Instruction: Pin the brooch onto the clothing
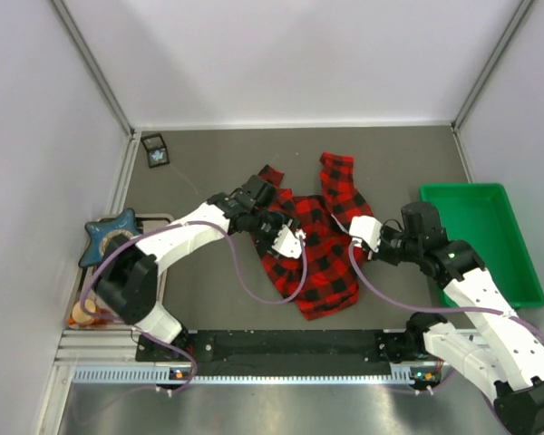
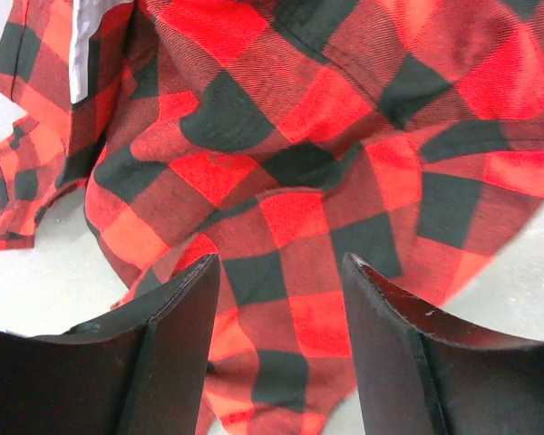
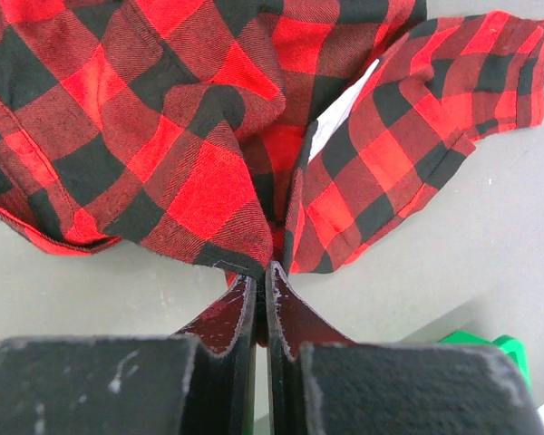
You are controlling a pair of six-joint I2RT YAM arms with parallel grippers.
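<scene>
From above, the plaid shirt lies crumpled on the grey table between the two arms, one sleeve reaching toward the far side. The left gripper hangs over the shirt's left part, and the right gripper meets the shirt's right edge. A green tray sits to the right, well apart from the cloth. Near the far left corner a small black square case holds a tiny pale speck that looks like the brooch, too small to make out, and well apart from the shirt. A dark blue star-shaped object and a round orange-brown object sit at the left edge. In the left wrist view, the left gripper stands with its jaws apart just above the shirt; the dark fingers flank a stretch of red and black checks, gripping nothing, and a white tag shows at the upper left. In the right wrist view, the right gripper has its jaws pressed together, clamped on a gathered fold of the shirt, whose cloth puckers toward the tips, with a white label showing in a gap.
</scene>
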